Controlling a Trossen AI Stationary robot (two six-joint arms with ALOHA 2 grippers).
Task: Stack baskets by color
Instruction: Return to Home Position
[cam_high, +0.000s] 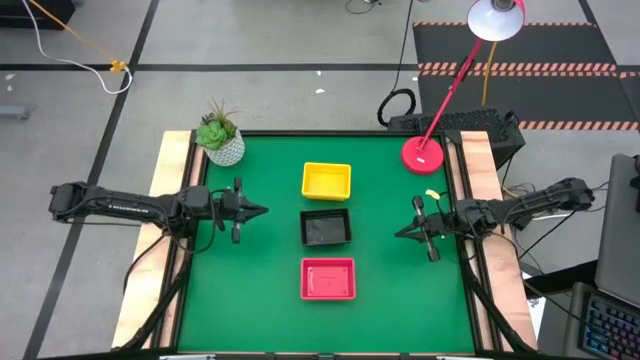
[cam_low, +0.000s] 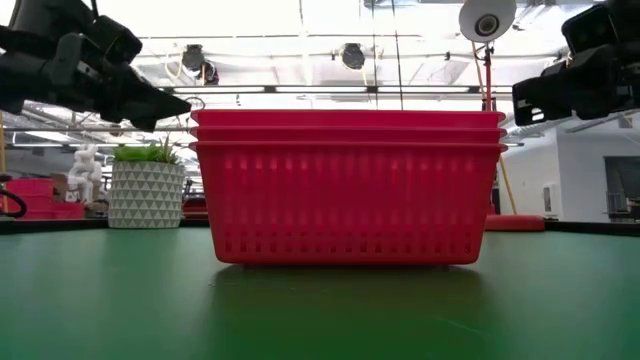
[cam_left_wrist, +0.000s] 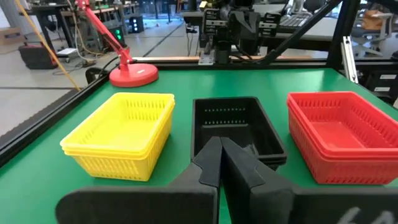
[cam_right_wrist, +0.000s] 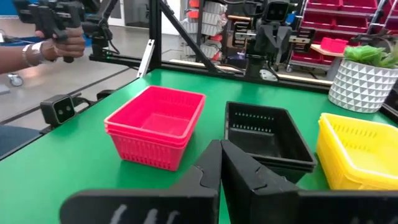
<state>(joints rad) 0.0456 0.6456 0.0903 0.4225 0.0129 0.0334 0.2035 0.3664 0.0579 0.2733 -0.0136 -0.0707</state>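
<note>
Red baskets: nested, front of table.
Black baskets: nested, centre.
Yellow baskets: nested, back.
Left gripper: jaws together, clear of baskets.
Right gripper: jaws together, clear of baskets.

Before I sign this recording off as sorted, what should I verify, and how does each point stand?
1. The yellow stack holds only yellow baskets: ok.
2. The black stack holds only black baskets: ok.
3. The red stack holds only red, with three nested rims in the low view: ok.
4. The left claw is shut, empty and apart from the stacks: ok.
5. The right claw is shut, empty and apart from the stacks: ok.
6. The black stack counts three baskets: cannot tell.
</note>
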